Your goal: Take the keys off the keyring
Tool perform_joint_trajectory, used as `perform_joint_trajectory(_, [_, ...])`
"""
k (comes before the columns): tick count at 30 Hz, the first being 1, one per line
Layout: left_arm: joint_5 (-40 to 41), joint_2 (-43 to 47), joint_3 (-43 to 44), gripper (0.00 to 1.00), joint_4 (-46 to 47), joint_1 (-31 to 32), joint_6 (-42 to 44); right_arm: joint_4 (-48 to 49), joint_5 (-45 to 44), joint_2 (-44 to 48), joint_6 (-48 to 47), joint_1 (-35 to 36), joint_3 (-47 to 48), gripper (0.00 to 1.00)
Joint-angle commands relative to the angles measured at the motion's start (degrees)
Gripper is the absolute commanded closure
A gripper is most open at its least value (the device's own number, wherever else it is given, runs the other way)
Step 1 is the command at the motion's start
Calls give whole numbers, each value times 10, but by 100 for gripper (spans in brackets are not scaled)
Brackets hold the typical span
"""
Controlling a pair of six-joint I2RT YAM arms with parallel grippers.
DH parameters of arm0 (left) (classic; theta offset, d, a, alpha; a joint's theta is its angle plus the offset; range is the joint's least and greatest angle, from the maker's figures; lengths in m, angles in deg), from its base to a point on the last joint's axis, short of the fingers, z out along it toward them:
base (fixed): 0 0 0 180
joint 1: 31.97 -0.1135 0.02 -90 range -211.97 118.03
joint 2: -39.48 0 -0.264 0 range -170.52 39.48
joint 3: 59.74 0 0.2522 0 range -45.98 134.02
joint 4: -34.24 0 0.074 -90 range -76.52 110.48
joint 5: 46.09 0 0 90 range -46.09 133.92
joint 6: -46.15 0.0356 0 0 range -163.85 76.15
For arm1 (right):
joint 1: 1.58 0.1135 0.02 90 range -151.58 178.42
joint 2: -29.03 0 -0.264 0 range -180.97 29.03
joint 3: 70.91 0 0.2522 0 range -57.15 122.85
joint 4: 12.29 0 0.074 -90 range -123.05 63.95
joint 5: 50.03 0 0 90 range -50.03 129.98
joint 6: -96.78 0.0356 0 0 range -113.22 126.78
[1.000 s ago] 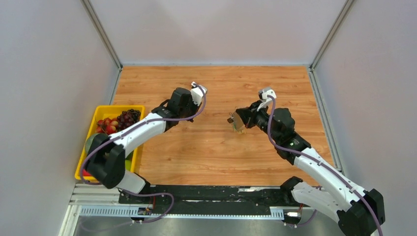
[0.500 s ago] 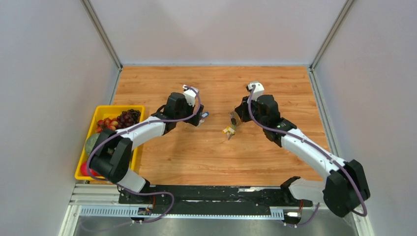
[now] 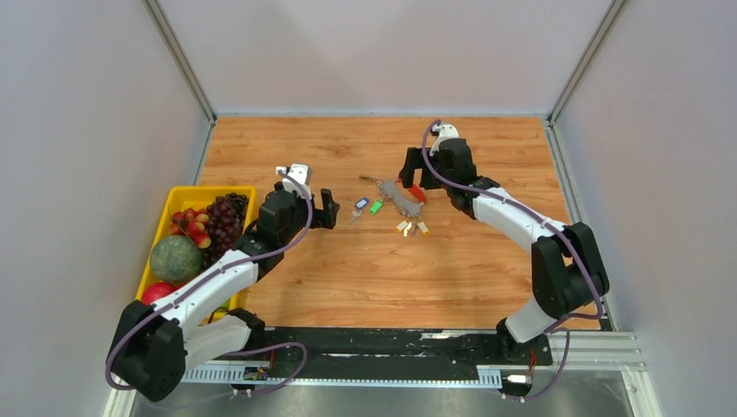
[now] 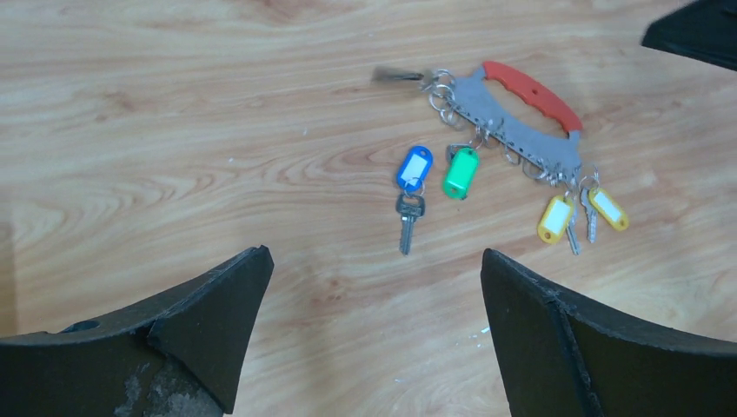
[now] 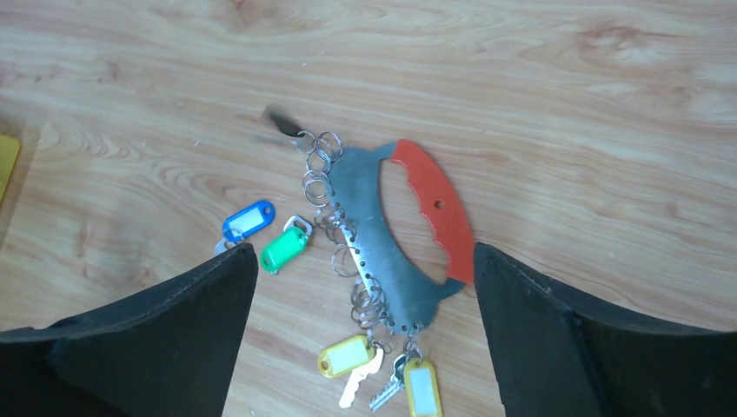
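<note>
The keyring (image 3: pixel 398 193) lies flat on the wooden table, a curved grey metal plate (image 5: pixel 382 234) with a red grip (image 5: pixel 439 208) and many small rings. Two yellow-tagged keys (image 5: pixel 352 356) hang from its lower end. A blue-tagged key (image 4: pixel 413 169) lies apart from the plate, and a green-tagged one (image 4: pixel 461 172) sits beside it close to the rings. My left gripper (image 4: pixel 372 256) is open just short of the blue key, holding nothing. My right gripper (image 5: pixel 365 252) is open above the plate, its fingers on either side and apart from it.
A yellow tray (image 3: pixel 209 188) with grapes, a melon and other fruit stands at the left table edge, beside the left arm. Grey walls close the table on the left, back and right.
Both grippers have opened. The keyring and its keys dropped from the right gripper onto the table, and the blue key left the left gripper. The left arm drew back to the left.
</note>
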Motion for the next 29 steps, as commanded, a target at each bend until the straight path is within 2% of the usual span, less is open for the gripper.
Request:
perform_joint_trajectory(1, [94,50,3,0,-12,1,-131,16,-65,62,39,-1,3,0])
perform_joint_trajectory(4, [122,53,38,0,-115,0,-167,-10,-107,121,37,-1,-26,0])
perform_joint_trajectory(8, [169,68,43,0,-189,0,-183,-20,-135,226,35,-1,-105,0])
perform_joint_trajectory(11, [184,119,12,0,-188,1,-178,-22,-164,324,34,-1,-180,0])
perform_joint_trajectory(17, [154,221,-102,0,-138,0,-193,-22,-198,492,37,-1,-328,0])
perform_joint_trajectory(22, [155,231,-126,0,-141,1,-238,-25,-199,552,54,-1,-383,0])
perform_joint_trajectory(29, [182,222,-124,0,-158,0,-214,-34,-196,570,58,-1,-398,0])
